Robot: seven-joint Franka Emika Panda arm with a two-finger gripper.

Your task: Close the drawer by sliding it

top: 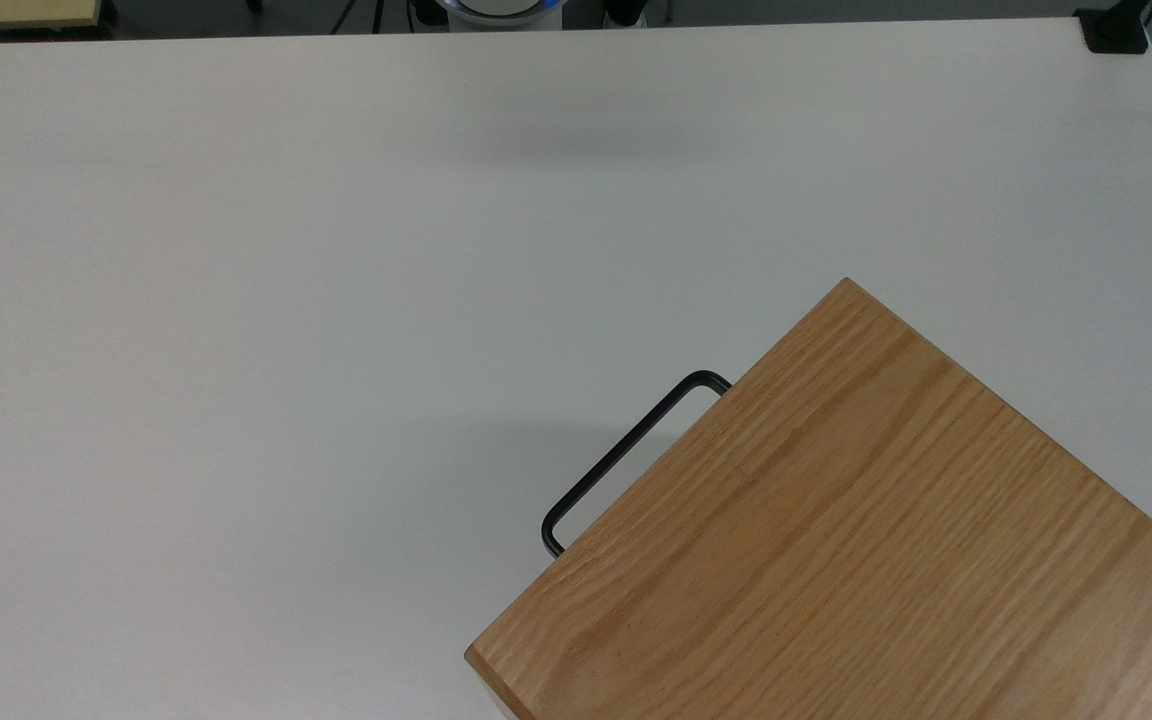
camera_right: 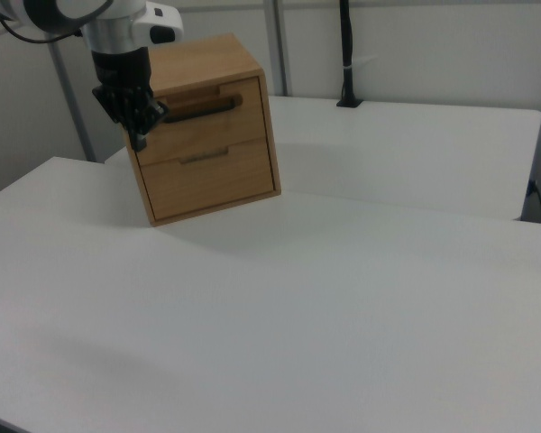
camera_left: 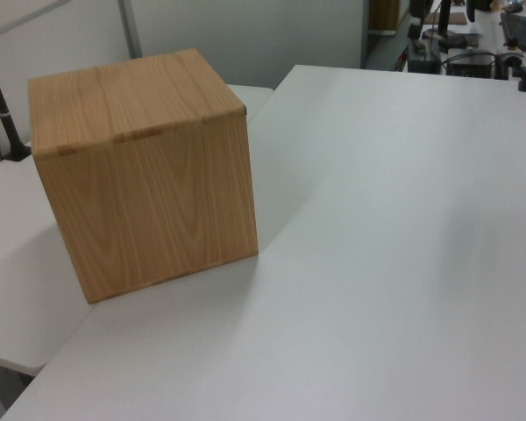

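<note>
**Drawer flush in its cabinet, claw raised at the frame's upper left**

In the right view, the claw [camera_right: 137, 135] hung in the upper left of the frame, its black fingers pointing down and drawn together with nothing between them. It overlapped the left end of the drawer [camera_right: 203, 122] in the picture; whether it touched the wood could not be told. The drawer sat in the upper half of the wooden cabinet [camera_right: 212, 176], its front panel level with the cabinet face, its black handle [camera_right: 198, 108] running across it. In the top view, the handle [top: 626, 450] stuck out from under the cabinet's grained top slab [top: 866, 520], lower right of the frame. The cabinet stood on the white counter [camera_right: 343, 307].
</note>
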